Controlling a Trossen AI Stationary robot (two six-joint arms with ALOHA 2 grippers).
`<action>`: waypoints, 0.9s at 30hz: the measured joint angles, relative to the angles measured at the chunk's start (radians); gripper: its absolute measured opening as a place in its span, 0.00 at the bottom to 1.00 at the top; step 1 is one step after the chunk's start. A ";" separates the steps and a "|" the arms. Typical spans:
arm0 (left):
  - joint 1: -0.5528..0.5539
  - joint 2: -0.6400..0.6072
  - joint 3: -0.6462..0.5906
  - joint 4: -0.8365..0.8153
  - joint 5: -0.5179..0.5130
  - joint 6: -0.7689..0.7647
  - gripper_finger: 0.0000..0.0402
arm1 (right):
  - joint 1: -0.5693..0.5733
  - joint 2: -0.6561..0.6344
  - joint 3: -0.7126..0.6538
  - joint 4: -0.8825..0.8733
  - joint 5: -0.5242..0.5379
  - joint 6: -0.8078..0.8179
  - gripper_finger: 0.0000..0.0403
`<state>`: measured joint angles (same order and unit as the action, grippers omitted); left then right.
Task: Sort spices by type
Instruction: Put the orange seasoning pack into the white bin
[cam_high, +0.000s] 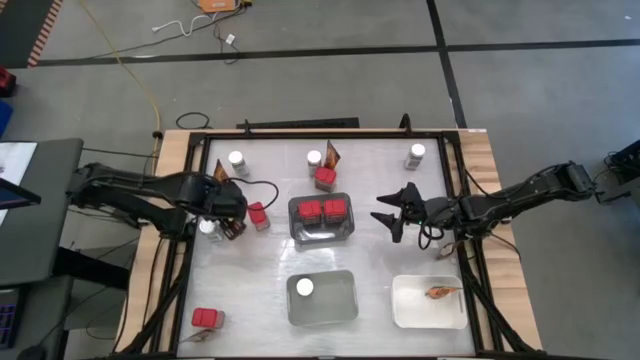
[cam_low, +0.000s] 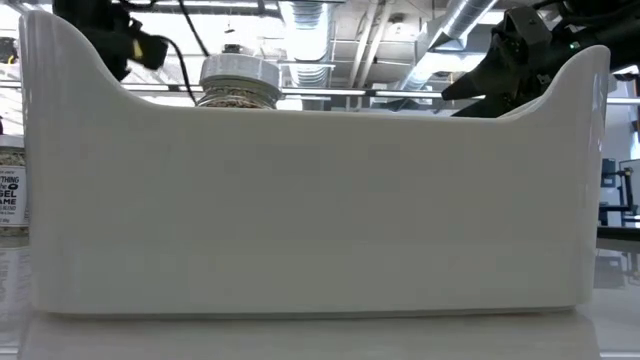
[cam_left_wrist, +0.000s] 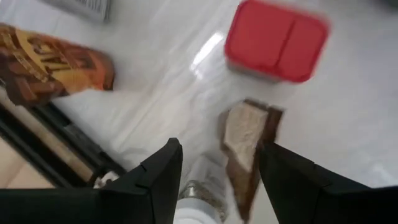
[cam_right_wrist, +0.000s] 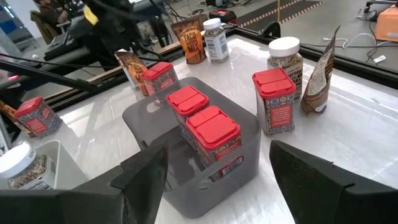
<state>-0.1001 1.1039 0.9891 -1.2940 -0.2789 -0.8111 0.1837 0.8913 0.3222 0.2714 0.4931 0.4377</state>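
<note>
White tabletop carries the spices. Left gripper (cam_high: 232, 212), jaws apart and empty, hovers over a flat brown packet (cam_left_wrist: 247, 140) at 9 o'clock; it should centre, then close. Right gripper (cam_high: 392, 213) waits wide at 3 o'clock, beside the grey tray (cam_high: 320, 236) with red boxy containers (cam_high: 321, 209)

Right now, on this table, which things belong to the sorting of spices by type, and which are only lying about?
Belong to the job:
- red boxes in the grey tray
- loose red box
- jar in the middle tray
- jars at the back
- packet in the white tray
- packet under the left tool

Only lying about:
- yellow cable
- black frame
</note>
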 joint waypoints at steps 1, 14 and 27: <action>0.000 -0.008 0.012 0.012 -0.002 -0.005 0.50 | 0.000 0.000 0.000 0.000 0.000 0.000 0.76; -0.095 -0.009 -0.071 0.094 0.047 -0.065 0.48 | 0.000 0.000 0.000 -0.002 0.000 0.000 0.76; -0.102 -0.009 -0.152 0.059 0.044 -0.065 0.17 | 0.000 0.000 0.000 0.002 0.001 0.000 0.76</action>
<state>-0.2022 1.0946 0.8372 -1.2354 -0.2348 -0.8765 0.1834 0.8917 0.3222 0.2737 0.4938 0.4377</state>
